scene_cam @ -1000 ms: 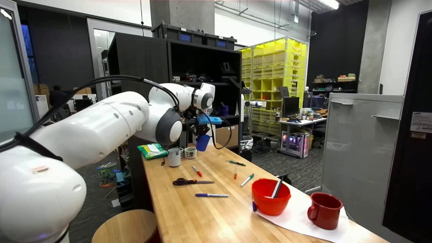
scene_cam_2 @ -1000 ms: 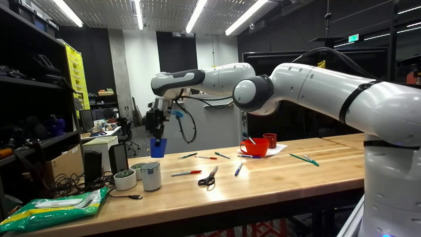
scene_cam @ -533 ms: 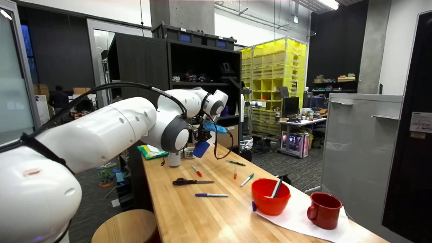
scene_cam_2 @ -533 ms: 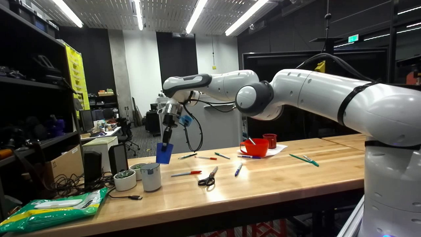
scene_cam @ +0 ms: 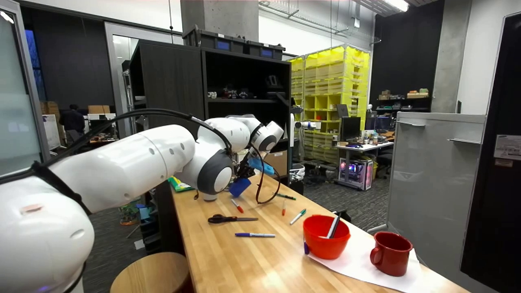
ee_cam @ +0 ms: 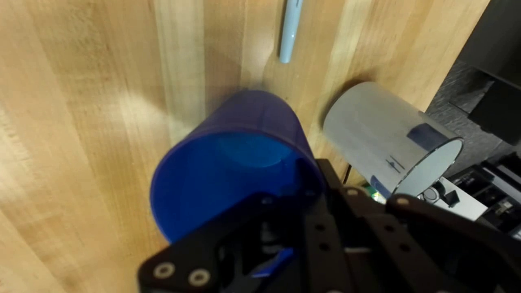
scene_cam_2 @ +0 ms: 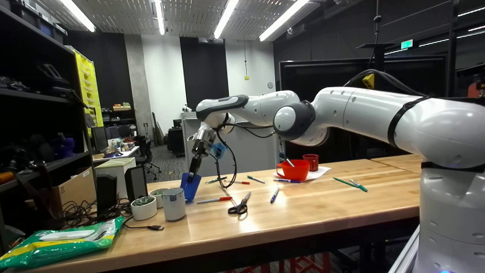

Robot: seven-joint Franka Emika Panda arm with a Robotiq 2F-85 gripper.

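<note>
Jaws are clamping a tilted, tapered blue plastic cup (ee_cam: 226, 175); a grey cylindrical mug (ee_cam: 376, 132) is standing nearer the edge, wooden tabletop (ee_cam: 81, 138) opening out opposite.

In an exterior view the fingers (scene_cam_2: 194, 165) are pinched together and slant downward, angled away from the base (scene_cam_2: 451, 212). Just above them the wrist (scene_cam_2: 205, 133) leans along the same line, and higher up the forearm (scene_cam_2: 261, 109) runs nearly level to a bent elbow (scene_cam_2: 285, 118). Well apart from the fingers, the white upper arm (scene_cam_2: 369, 106) slopes gently down to the large shoulder (scene_cam_2: 454, 129).
</note>
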